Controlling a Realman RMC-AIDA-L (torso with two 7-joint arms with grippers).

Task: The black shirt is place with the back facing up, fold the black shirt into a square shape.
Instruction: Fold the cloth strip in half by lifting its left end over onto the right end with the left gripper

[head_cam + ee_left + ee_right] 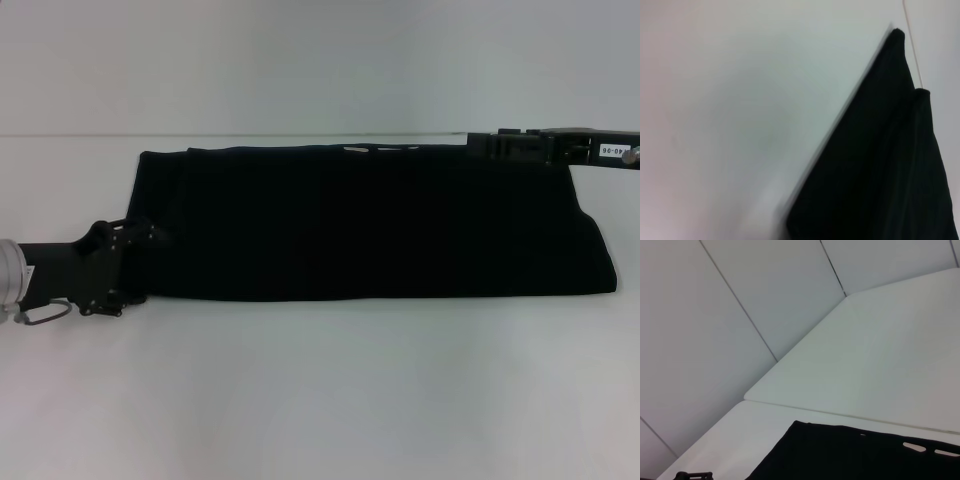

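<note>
I saw the black shirt folded into a long band on the white table; left gripper at its near-left corner, right gripper at the far-right edge (couldn't tell either grip state).

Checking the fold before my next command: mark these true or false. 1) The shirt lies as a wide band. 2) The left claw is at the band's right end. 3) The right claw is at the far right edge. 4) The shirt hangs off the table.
1) True: the soft plain black shirt forms a wide band.
2) False: the left claw is at its left end.
3) True: the right claw is there.
4) False: it rests on the white table.
</note>
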